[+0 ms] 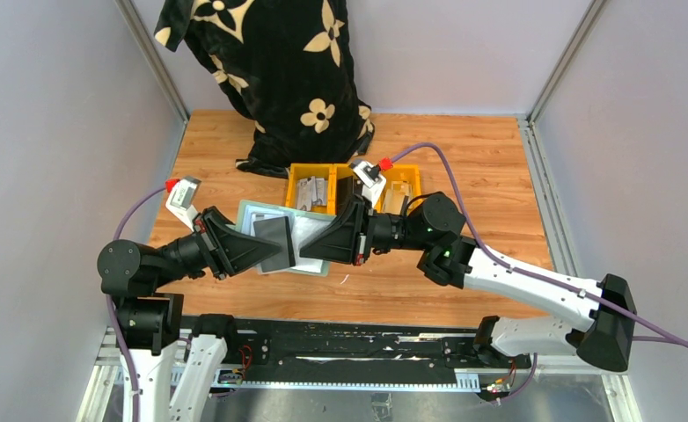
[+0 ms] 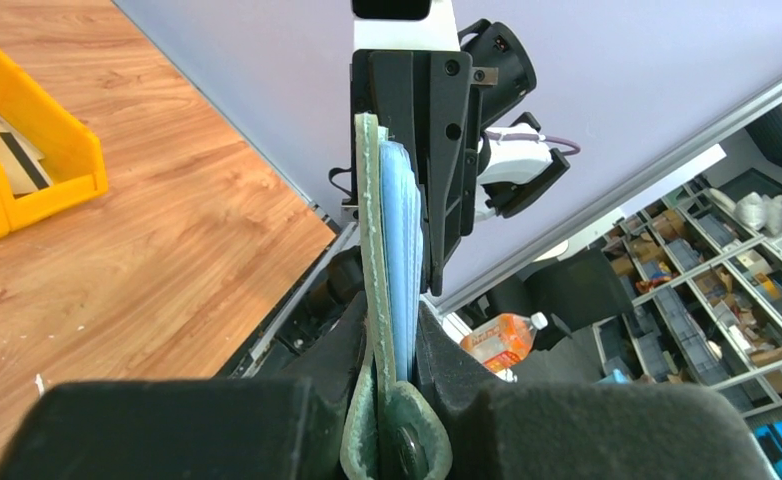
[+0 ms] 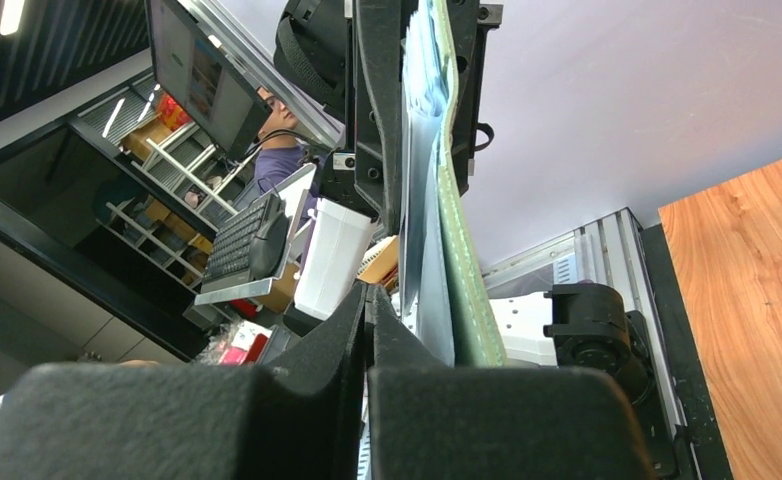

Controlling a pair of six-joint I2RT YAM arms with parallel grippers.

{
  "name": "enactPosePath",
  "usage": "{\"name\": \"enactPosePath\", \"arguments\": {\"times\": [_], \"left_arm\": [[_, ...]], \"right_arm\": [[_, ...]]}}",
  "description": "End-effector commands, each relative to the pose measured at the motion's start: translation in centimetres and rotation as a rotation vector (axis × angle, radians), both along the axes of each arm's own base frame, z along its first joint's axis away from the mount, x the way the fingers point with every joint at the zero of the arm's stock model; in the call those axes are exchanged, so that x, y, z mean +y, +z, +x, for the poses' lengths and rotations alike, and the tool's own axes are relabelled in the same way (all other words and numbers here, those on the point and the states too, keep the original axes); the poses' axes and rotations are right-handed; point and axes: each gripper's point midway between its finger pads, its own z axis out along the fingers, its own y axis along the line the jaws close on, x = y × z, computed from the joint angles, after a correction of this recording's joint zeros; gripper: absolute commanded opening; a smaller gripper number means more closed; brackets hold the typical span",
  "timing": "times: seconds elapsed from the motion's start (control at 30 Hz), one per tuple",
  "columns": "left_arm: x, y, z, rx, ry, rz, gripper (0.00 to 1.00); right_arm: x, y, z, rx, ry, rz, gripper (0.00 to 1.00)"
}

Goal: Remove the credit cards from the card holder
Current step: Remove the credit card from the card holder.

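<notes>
The card holder [image 1: 312,230] hangs open above the table between my two arms, sage-green outside and pale blue-grey inside. A dark grey credit card [image 1: 276,242] shows flat against its inner face. My left gripper [image 1: 266,249] comes in from the left. In the left wrist view the left gripper [image 2: 399,310] is shut on the card holder [image 2: 372,220], seen edge-on with its snap tab low between the fingers. My right gripper [image 1: 303,252] ends at the card's right edge. In the right wrist view the right gripper [image 3: 369,290] is shut, nothing showing between its tips. The card holder [image 3: 457,250] runs beside it.
Three yellow bins [image 1: 310,169] [image 1: 404,172] stand side by side just behind the grippers, with flat things inside. One yellow bin [image 2: 62,150] shows in the left wrist view. A black cloth with pale flowers [image 1: 279,70] hangs at the back. Grey walls close in both sides.
</notes>
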Motion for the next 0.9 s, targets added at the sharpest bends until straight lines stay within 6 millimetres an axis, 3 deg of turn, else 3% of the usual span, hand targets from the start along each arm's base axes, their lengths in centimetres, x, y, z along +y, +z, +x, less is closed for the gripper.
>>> {"name": "enactPosePath", "arguments": {"times": [0.0,0.1,0.3,0.37,0.5,0.63,0.87], "left_arm": [[0.0,0.6,-0.4,-0.037,0.003,0.007,0.14],[0.1,0.5,-0.3,-0.035,0.011,0.009,0.16],[0.1,0.5,-0.4,-0.044,0.009,0.014,0.16],[0.1,0.4,-0.4,-0.044,0.009,0.017,0.16],[0.1,0.5,-0.5,-0.051,0.008,0.019,0.17],[0.1,0.6,-0.4,-0.054,0.012,0.019,0.21],[0.1,0.7,-0.5,-0.052,0.005,0.022,0.27]], "right_arm": [[-0.1,1.0,-0.5,-0.029,0.022,0.028,0.10],[0.6,1.4,-0.6,-0.040,0.031,0.024,0.30],[1.7,1.0,0.0,-0.041,0.019,-0.029,0.38],[1.9,1.0,0.1,-0.041,0.020,-0.031,0.35],[1.8,0.9,0.1,-0.038,0.019,-0.031,0.14],[1.6,0.9,0.1,-0.035,0.013,-0.026,0.01],[0.8,0.3,0.1,-0.036,-0.016,-0.023,0.00]]}}
